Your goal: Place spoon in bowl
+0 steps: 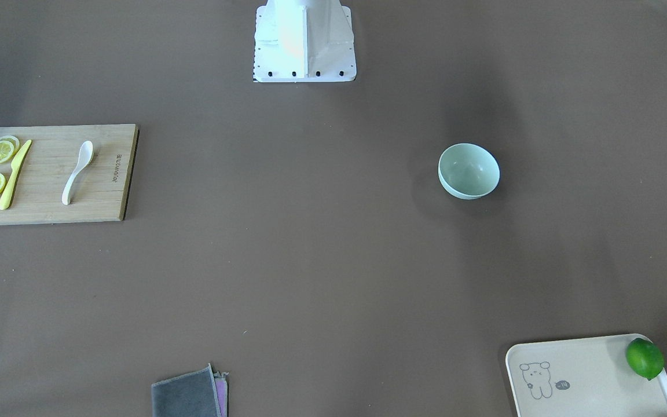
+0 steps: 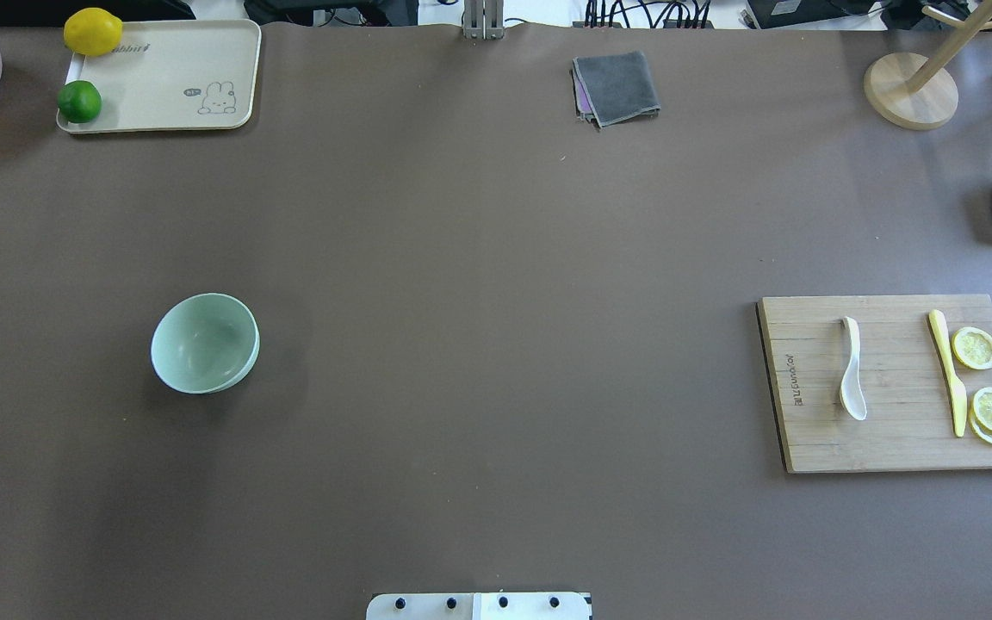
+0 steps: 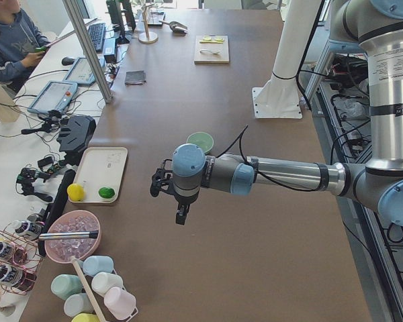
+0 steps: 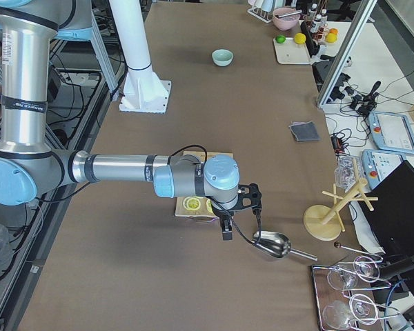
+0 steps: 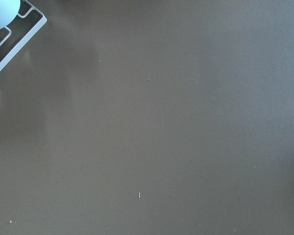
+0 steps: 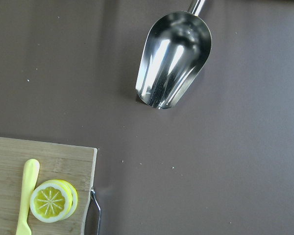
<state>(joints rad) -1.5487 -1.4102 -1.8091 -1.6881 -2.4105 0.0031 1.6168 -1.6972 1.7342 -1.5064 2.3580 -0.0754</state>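
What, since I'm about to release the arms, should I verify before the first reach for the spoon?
1. Spoon lies free on the cutting board, apart from the yellow knife: ok.
2. Bowl open side up, nothing in it: ok.
3. Right gripper open for the grasp: cannot tell; only a side view shows it.
4. Left gripper state: cannot tell, same reason.
5. Spoon in the right wrist view: not ok; that view shows the metal scoop and the board's corner, not the spoon.
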